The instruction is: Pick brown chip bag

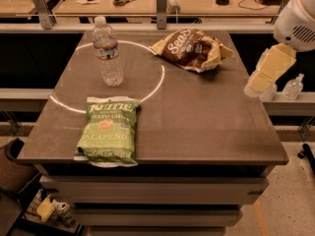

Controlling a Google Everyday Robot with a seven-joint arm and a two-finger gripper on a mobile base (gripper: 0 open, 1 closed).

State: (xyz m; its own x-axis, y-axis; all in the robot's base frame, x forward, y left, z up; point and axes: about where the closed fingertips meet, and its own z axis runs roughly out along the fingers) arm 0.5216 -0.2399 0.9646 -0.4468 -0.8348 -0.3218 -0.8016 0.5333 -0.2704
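The brown chip bag (192, 49) lies crumpled on the far right part of the dark table (206, 127), its white lettering facing up. My gripper (268, 72) shows as a cream-coloured piece at the end of the white arm (298, 18). It hangs beyond the table's right edge, to the right of the bag and a little nearer than it. It touches nothing.
A clear water bottle (109, 53) stands upright at the far left. A green jalapeno chip bag (108, 131) lies flat near the front left edge. A white ring (160, 80) is marked on the tabletop. A railing and desks stand behind the table.
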